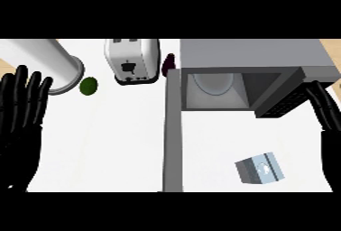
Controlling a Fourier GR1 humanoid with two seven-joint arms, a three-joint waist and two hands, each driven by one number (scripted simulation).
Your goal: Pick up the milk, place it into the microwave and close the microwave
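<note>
A small, pale blue-grey milk carton [260,169] is seen lying on the white table [106,144], near its front edge and towards the right-hand corner. It is tilted rather than squared to the table's edges, and nothing touches it. It is not held, so the picking up is judged not yet begun.

The grey, box-shaped microwave [256,54] is set at the back right of the table. Its long grey door [173,135] is swung fully out towards the front edge, and the cavity with its round white turntable plate [214,83] is left exposed. No milk is seen inside.

The black left hand [23,113] is shown at the left edge of the table, fingers straight and spread apart, at rest and holding nothing. The black right hand [325,108] is shown at the right edge, just beside the microwave's dark control panel [283,106], with its fingers straight and apart; nothing is clasped in it.

A chrome two-slot toaster [132,59], a small green round fruit [89,86], a large white cylinder [50,63] and a dark purple object [169,64], partly hidden behind the microwave, are placed along the back edge, well apart from the carton.

All three parts of the task are judged still to be done: the carton is to be grasped, set in the cavity, and the door shut.
</note>
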